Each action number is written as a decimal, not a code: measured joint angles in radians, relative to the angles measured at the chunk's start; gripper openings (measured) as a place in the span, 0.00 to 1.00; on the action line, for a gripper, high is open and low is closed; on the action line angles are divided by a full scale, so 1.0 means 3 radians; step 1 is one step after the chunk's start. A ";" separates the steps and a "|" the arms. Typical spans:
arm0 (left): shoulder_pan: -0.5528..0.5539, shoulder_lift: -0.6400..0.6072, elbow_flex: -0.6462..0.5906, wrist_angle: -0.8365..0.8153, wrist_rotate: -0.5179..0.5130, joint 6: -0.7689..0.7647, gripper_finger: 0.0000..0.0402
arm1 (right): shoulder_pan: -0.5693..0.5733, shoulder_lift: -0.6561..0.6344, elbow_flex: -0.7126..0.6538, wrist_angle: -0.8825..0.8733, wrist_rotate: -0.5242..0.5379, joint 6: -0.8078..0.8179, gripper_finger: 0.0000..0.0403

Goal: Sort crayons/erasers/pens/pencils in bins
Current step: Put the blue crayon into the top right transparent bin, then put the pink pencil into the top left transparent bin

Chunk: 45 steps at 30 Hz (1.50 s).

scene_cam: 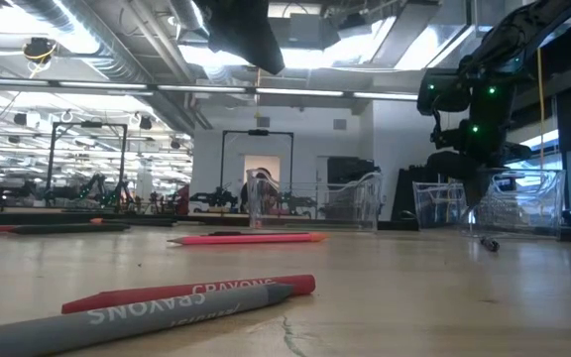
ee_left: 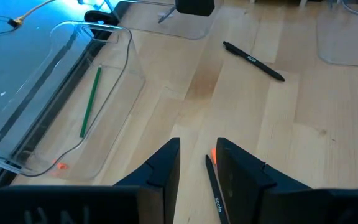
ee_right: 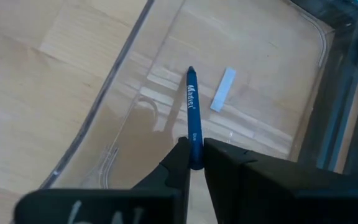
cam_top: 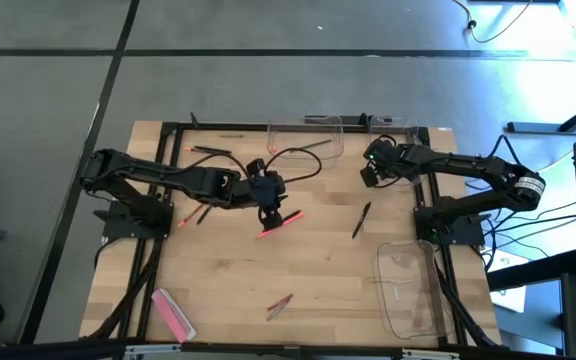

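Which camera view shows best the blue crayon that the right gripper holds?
The right wrist view: the blue crayon fills the middle, pinched in the right gripper above a clear bin. The high view shows only that gripper, the crayon too small to tell. The low view does not show it, and the left wrist view shows it only small at the top edge.

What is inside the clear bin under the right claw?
The right claw, shut on a blue crayon, hangs over a clear bin. A small white stick lies on its floor. The claw hides the part directly beneath it.
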 joint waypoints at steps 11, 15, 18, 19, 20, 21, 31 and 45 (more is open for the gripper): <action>0.0000 0.0000 0.0000 -0.0001 0.0001 0.0000 0.24 | 0.0000 0.0000 0.0000 0.0006 -0.0003 -0.0005 0.27; 0.0000 0.0000 0.0000 -0.0003 -0.0001 -0.0008 0.24 | 0.0000 0.0000 0.0000 0.0099 0.0026 -0.0120 0.30; 0.0000 0.0000 0.0000 -0.0038 0.0028 -0.0052 0.24 | 0.0000 -0.0025 0.0000 0.0208 0.0028 -0.0241 0.30; 0.0000 0.0000 0.0000 -0.0063 0.0056 -0.0084 0.24 | 0.0000 -0.0050 0.0000 0.0243 0.0028 -0.0263 0.30; 0.0000 0.0000 0.0000 -0.0099 0.0073 -0.0105 0.24 | 0.0000 -0.0081 0.0000 0.0269 0.0029 -0.0277 0.30; -0.0001 0.0000 0.0000 -0.0135 0.0093 -0.0120 0.24 | 0.0000 -0.0119 0.0000 0.0276 0.0028 -0.0305 0.30; -0.0001 0.0000 -0.0094 -0.0426 0.0141 -0.0452 0.24 | 0.0263 -0.0734 0.0001 0.0446 -0.0116 -0.1253 0.30; -0.0085 0.0001 -0.0634 -0.0341 0.0141 -0.1115 0.24 | 0.1616 -0.0603 0.0004 0.1210 -0.0990 -0.2739 0.30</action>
